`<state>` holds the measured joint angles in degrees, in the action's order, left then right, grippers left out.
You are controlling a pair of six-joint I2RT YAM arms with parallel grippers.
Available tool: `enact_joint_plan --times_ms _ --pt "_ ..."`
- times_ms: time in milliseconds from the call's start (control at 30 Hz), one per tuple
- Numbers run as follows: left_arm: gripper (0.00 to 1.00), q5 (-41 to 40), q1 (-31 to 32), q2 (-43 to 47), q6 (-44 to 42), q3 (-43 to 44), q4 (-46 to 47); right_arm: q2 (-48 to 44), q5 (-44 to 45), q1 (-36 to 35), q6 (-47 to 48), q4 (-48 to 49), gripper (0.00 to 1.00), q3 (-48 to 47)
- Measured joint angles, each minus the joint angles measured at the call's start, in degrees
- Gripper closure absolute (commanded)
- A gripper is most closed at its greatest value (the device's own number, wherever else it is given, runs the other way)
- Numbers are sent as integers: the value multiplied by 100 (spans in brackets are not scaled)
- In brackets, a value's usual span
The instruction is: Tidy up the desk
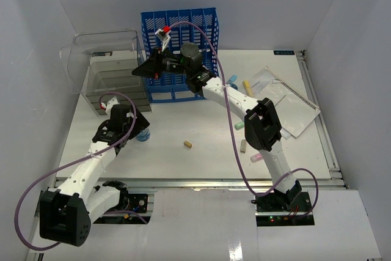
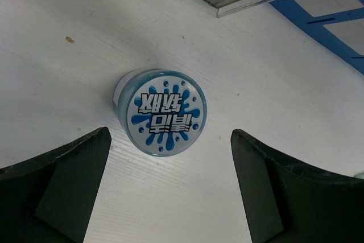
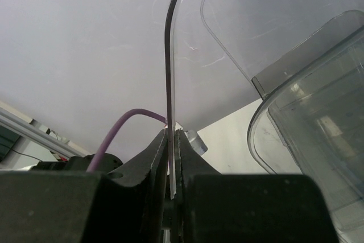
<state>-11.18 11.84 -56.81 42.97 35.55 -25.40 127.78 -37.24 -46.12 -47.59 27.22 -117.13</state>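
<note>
The white desk (image 1: 201, 126) carries a clear plastic box (image 1: 116, 84) at the back left. Its clear lid (image 1: 104, 44) stands raised. My right gripper (image 1: 139, 68) is shut on the lid's edge; in the right wrist view the thin clear lid (image 3: 168, 55) runs between the closed fingers of the right gripper (image 3: 172, 140), with the box (image 3: 318, 140) to the right. My left gripper (image 1: 137, 126) is open over a small round jar (image 1: 143, 134) with a blue splash label (image 2: 165, 112). In the left wrist view the left gripper (image 2: 169, 140) is apart from the jar.
A blue slotted file rack (image 1: 180, 53) stands at the back behind the right arm. Papers and a spiral notebook (image 1: 287, 99) lie at the right. Small loose items lie mid-desk: a brown piece (image 1: 188, 145), a yellow one (image 1: 247, 87), a green one (image 1: 239, 124), a pink one (image 1: 256, 158).
</note>
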Motion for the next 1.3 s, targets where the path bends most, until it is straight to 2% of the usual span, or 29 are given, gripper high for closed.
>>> enact_joint_plan --times_ms 267,400,533,700,767,833,933,1033,1133,1300 --pt "4 -67 1 -662 -108 -28 247 -56 -2 3 10 43 88 166" --pt "15 -47 1 -995 -201 -17 397 -81 -1 6 13 42 88 181" --pt "31 -17 11 -1144 -257 -19 501 -135 -9 16 13 79 89 285" --pt "67 -15 17 -991 -254 -119 547 -148 -33 25 12 125 89 322" --pt "78 11 17 -830 -177 -221 540 -154 -35 25 10 131 89 343" --pt "81 73 17 -586 -31 -349 506 -161 -35 25 7 132 89 357" --pt "91 209 17 28 339 -606 474 -173 -34 26 2 134 89 363" --pt "95 385 14 1033 852 -987 617 -182 -33 30 -1 138 89 363" --pt "100 504 0 1656 1265 -1259 896 -185 -34 30 -4 138 89 363" --pt "100 773 -283 1974 1919 -1559 1407 -189 -34 30 -12 137 89 368"
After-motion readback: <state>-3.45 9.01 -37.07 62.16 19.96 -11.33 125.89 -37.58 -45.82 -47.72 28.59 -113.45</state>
